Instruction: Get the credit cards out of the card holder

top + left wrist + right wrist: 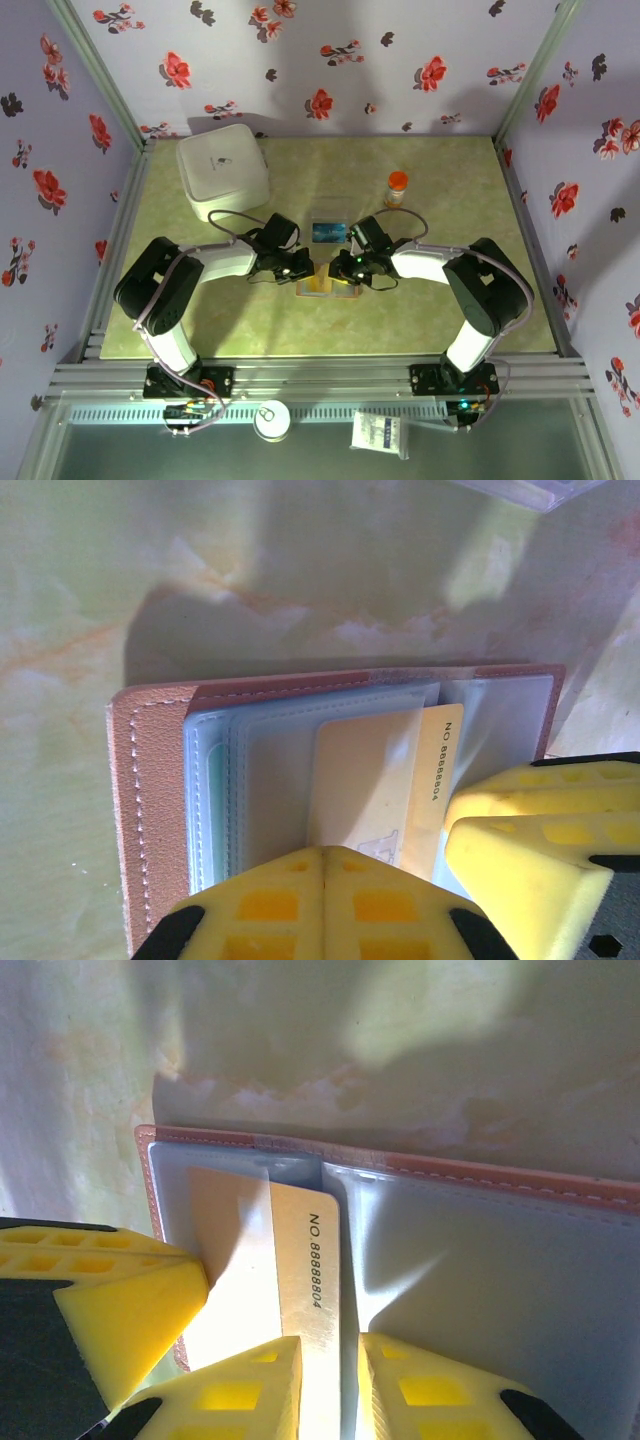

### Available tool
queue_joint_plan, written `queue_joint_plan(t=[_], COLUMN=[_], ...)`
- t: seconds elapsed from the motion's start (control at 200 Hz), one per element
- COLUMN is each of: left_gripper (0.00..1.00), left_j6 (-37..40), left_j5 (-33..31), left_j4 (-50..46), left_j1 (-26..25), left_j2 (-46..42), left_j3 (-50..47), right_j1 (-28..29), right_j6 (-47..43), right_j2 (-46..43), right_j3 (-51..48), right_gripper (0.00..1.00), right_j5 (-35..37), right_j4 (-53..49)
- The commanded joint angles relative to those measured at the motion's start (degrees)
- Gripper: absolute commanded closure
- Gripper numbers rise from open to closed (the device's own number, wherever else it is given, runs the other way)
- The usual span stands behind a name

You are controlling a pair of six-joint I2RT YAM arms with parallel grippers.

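Two grippers are down on the card holder (150,810). The card holder lies open and flat on the green table (470,200). It has a brown edge, and inside it are clear pockets.

The left gripper (322,885) is at the left side of the card holder. Its two yellow fingers are tight together, and nothing is between them.

The right gripper (330,1385) is at the right side of the card holder, just beside the left gripper. Its fingers stand a little bit apart.

A yellow card (300,1260) sticks part way out of a pocket in the card holder. A number is printed along one edge of the card. That edge runs down into the gap between the right gripper's fingers. The fingers are not squeezing the card.

Just behind the card holder is a clear box (328,215). A blue card (328,233) lies inside it.

Far behind the card holder, to the left, sits a big white box (222,170). Behind the card holder, to the right, a small orange bottle (397,188) stands up straight.
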Motion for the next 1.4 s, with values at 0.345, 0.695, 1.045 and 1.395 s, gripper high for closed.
queue_joint_plan(t=[0.345, 0.695, 1.045, 1.395], left_gripper=[1.00, 1.00, 1.00, 1.00], left_j6=[0.76, 0.75, 0.78, 0.63], left_j5=[-1.30, -1.12, -1.49, -1.60], left_j4=[-2.35, -2.13, -2.37, -2.30], left_j1=[-0.29, -0.26, -0.26, -0.27], left_j2=[0.37, 0.31, -0.49, -1.40], left_j3=[-0.02, -0.20, -0.97, -1.52], right_j1=[-0.41, -0.41, -1.44, -2.60], right_j6=[0.69, 1.94, 0.29, -4.19], right_j2=[1.49, 2.92, -0.58, -5.58], right_j3=[-0.50, -0.98, -2.63, -1.16], right_gripper=[0.79, 0.84, 0.89, 0.90], right_j5=[-4.09, -4.31, -1.98, -0.35], right_j4=[3.78, 6.30, 2.82, -6.20])
